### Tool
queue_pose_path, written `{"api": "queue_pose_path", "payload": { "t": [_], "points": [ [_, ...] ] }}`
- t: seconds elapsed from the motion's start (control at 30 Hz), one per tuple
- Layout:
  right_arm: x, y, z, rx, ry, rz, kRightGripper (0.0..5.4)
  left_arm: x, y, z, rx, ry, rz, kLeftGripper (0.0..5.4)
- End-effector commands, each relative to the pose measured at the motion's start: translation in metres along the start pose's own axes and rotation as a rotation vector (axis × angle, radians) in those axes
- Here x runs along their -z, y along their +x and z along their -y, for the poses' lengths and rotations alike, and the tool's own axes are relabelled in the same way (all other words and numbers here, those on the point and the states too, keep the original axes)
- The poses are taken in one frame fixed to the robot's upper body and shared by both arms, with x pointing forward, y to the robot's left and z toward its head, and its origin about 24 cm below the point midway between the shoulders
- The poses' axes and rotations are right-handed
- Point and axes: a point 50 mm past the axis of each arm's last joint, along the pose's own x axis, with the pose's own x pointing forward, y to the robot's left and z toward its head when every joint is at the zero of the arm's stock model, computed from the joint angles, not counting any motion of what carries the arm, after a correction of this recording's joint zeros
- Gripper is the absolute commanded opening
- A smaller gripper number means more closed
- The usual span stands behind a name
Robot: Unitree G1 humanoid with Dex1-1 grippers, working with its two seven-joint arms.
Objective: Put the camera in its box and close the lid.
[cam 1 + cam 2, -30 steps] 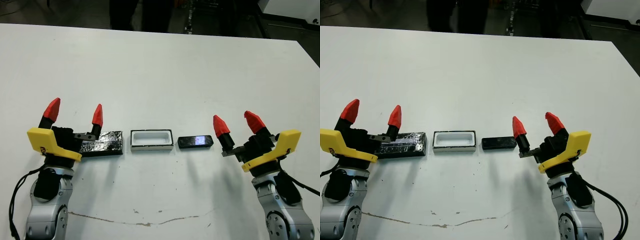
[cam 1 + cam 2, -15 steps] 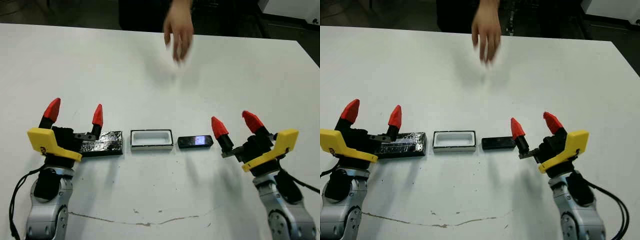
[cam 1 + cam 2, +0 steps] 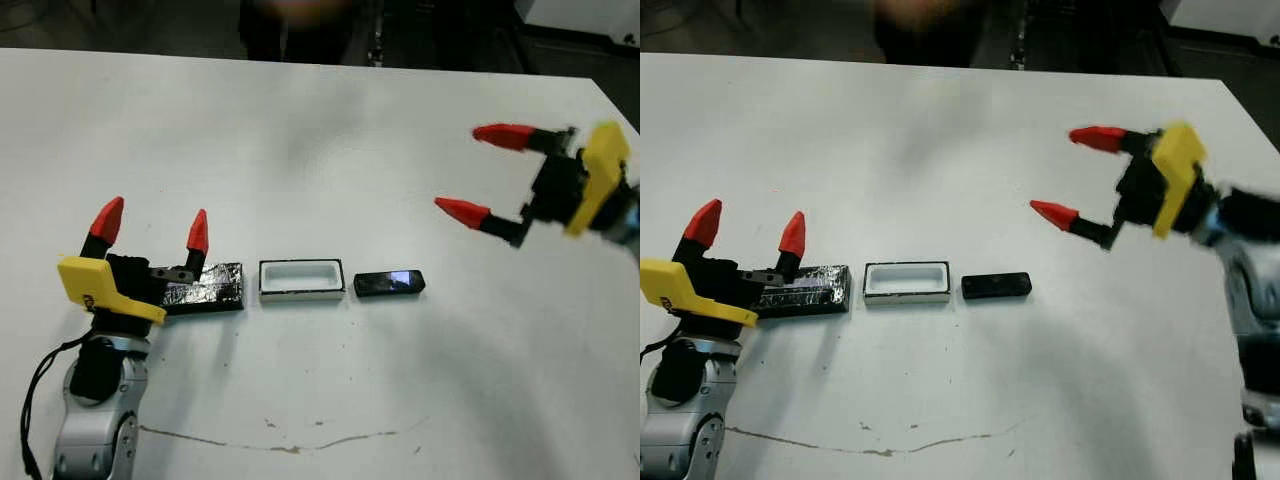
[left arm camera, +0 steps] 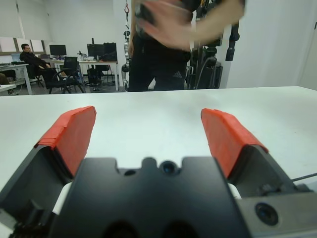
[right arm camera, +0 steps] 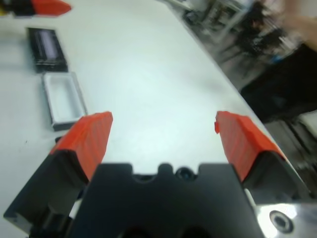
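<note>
Down in the lower middle of the left eye view, three things lie in a row on the white table (image 3: 300, 130): the crinkly black lid (image 3: 205, 287) at the left, the box (image 3: 302, 279) beside it with its white inside showing, and the camera (image 3: 389, 283) just right of the box, all apart from one another. The left tool (image 3: 152, 228) sits at lower left, fingers spread and holding nothing, its body hiding the lid's left end. The right tool (image 3: 479, 170) is at the upper right, raised well clear of the camera, released, fingers pointing left.

From the left wrist view, both red fingers (image 4: 229, 136) stand wide apart over bare table, a person (image 4: 163, 44) beyond.

From the right wrist view, the fingers (image 5: 88, 139) gape, with box (image 5: 62, 99) and lid (image 5: 47, 48) at upper left.
</note>
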Motion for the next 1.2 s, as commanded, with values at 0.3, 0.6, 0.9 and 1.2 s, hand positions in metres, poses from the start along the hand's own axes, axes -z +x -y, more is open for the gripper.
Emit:
{"api": "queue_pose_path", "payload": {
  "t": [0.3,0.6,0.9,1.2],
  "points": [
    [-0.002,0.011,0.003,-0.219,-0.06,-0.125,5.4,0.003,-0.002,-0.001,-0.007,0.001,-0.015,5.39],
    [0.006,0.034,-0.009,-0.376,-0.06,-0.18,5.4,0.002,-0.002,-0.001,-0.007,0.001,-0.016,5.39],
    [0.022,0.05,-0.025,-0.458,-0.039,-0.192,5.4,0.002,-0.001,-0.001,-0.004,0.001,-0.012,5.39],
    [0.035,0.059,-0.036,-0.512,0.003,-0.239,5.4,0.001,0.0,0.0,-0.002,-0.011,-0.008,5.39]
  ]
}}
